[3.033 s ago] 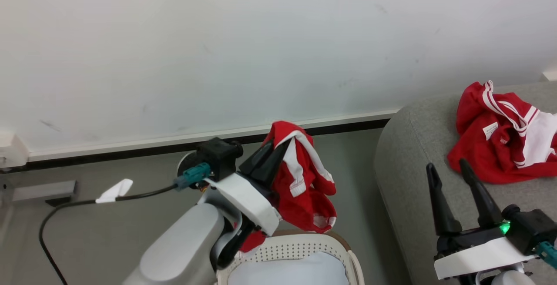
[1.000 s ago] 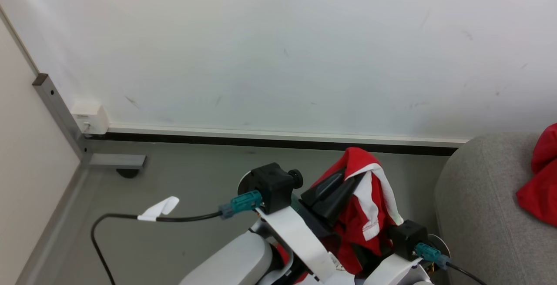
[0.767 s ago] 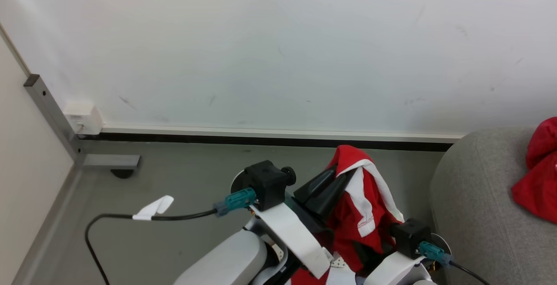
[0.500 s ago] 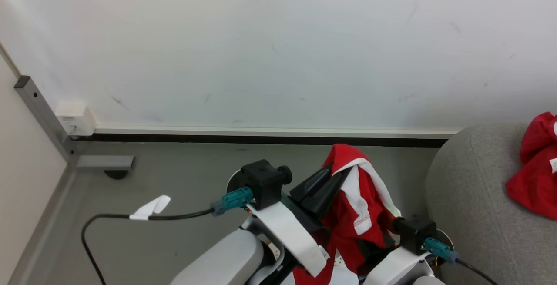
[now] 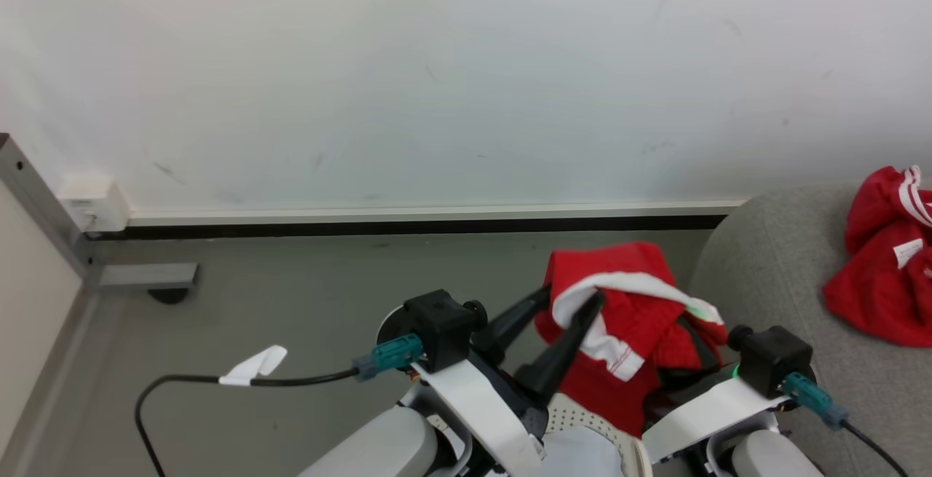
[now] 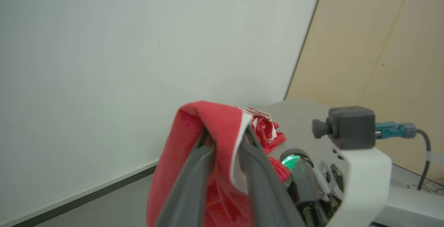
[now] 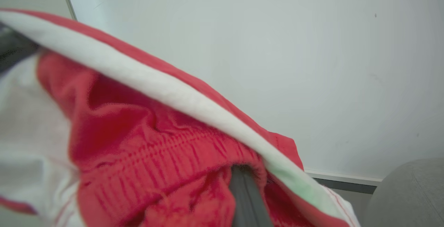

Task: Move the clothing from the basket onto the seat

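Nearest us, at the bottom edge of the head view, the basket's (image 5: pixel 577 414) perforated wall shows between our two forearms, with a pale pad (image 5: pixel 582 459) lying in it. Just above it the left pincer (image 5: pixel 571 296) has its fingers apart. The garment (image 5: pixel 626 295) is draped over their tips, raised over the basket and short of the sofa (image 5: pixel 757 302). Its lower fold hangs down to the basket; we cannot tell whether it touches. The garment's far side runs to the right pincer (image 7: pixel 243 189), whose fingers are together, clamped on the gathered waistband.

To the left the floor (image 5: pixel 291 280) lies open as far as a metal post (image 5: pixel 36 193), crossed by our cable (image 5: pixel 306 375). To the right the sofa's rounded edge stands just beside the right wrist, so that side is tight. The other garment (image 5: pixel 881 280) lies on the sofa, well apart from the held one. Beyond, a black skirting (image 5: pixel 408 226) runs along the foot of the white wall (image 5: pixel 437 62).

The left wrist view adds a white strip of the garment hanging between the fingers (image 6: pixel 194 171), and a beige panel (image 6: pixel 381 46) past the sofa. The right wrist view adds the elastic band bunched about one dark finger.
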